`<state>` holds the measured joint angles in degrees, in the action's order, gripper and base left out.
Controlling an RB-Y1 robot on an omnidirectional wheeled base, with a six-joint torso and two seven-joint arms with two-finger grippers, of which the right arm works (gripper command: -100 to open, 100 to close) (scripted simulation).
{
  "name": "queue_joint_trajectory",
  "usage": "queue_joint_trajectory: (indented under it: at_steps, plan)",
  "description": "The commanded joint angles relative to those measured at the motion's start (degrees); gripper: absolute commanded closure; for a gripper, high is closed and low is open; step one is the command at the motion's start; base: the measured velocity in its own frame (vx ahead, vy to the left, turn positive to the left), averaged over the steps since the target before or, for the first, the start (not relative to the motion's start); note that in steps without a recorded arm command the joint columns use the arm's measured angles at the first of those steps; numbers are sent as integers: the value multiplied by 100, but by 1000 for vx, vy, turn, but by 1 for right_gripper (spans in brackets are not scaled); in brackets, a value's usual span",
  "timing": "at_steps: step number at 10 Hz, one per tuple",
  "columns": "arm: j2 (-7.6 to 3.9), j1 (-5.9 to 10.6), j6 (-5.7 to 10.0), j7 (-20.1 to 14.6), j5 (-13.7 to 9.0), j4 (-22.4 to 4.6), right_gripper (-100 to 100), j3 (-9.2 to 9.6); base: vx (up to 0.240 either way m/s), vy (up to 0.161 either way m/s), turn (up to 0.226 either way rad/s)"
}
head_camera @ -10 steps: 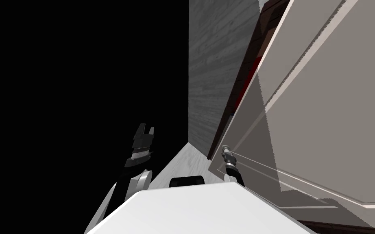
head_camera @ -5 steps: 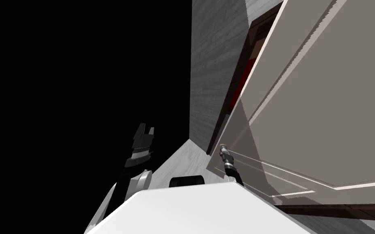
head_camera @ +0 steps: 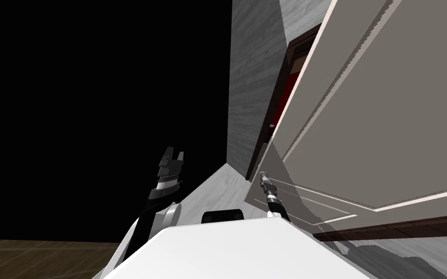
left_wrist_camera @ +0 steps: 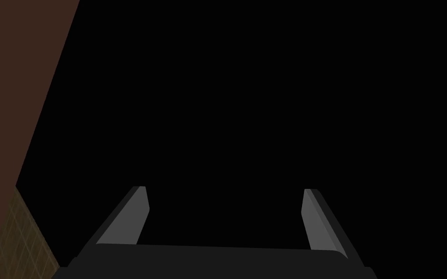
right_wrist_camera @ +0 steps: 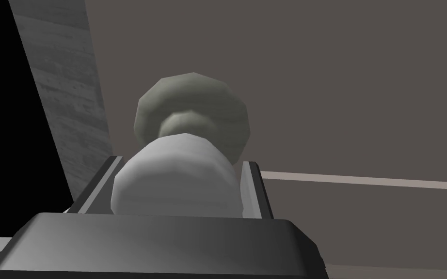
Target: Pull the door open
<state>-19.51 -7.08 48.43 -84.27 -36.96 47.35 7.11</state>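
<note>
While the right gripper (right_wrist_camera: pixel 181 162) keeps its two blades pressed on the sides of the knob (right_wrist_camera: pixel 169 180), the door (head_camera: pixel 387 121) has swung further towards me over the last second. In the head view its free edge now stands clear of the dark frame (head_camera: pixel 285 68), and the gap there is wider than it was, with a wider strip of red (head_camera: pixel 285 94) showing through it. The whole picture has also shifted: a band of brown floor (head_camera: pixel 48 256) has come in at the near left. I take that as my own move back or round, not a move of the room.

The door fills the right of the scene, hinged on its far right side, with the grey wall (head_camera: pixel 251 97) just left of the frame. The knob sits at the door's near left edge, low down, its round plate (right_wrist_camera: pixel 191 109) flat on the panel behind it.

The left gripper (head_camera: pixel 175 152) is raised at the left against the black area (head_camera: pixel 96 97), jaws wide apart and holding nothing.

By my reading the pull is well under way and the grip is sound, but the opening is narrow yet. More backing away along the door's arc should widen it.
</note>
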Motion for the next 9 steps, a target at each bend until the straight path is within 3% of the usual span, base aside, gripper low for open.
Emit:
queue_joint_trajectory:
  at_steps: [1,5,7,9]
  plan:
    - [-66,-65,36,-101,62,51,100,116,-257,-21,81]
    - [-264,-202,150,-386,232,176,100,435,-220,-7,74]
    - [-272,-204,141,-397,244,164,100,460,-162,-9,41]
    - [-380,-299,245,-557,329,188,100,620,-200,-22,117]
